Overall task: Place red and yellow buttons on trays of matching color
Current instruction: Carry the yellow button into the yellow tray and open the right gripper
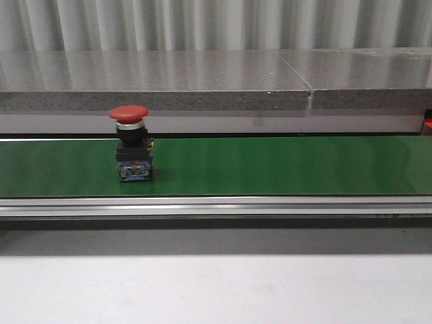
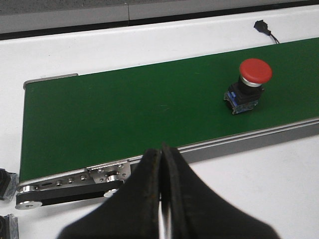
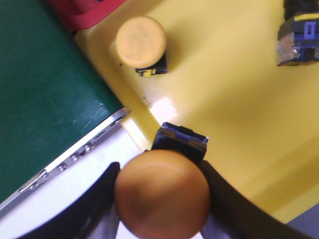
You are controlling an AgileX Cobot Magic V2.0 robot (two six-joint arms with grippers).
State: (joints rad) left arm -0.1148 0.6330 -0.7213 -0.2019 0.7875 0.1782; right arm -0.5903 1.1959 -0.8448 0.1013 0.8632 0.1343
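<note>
- Red mushroom-cap button (image 1: 129, 113) on black-and-blue base: upright on green belt (image 1: 283, 165), toward its left.
- Yellow domed button (image 3: 162, 193): clamped in right gripper (image 3: 162, 199) jaws, over yellow tray (image 3: 239, 94).
- Second yellow button (image 3: 140, 42): standing on that tray.
- Left gripper (image 2: 162, 199): jaws closed, empty, above white counter (image 2: 259, 184).
</note>
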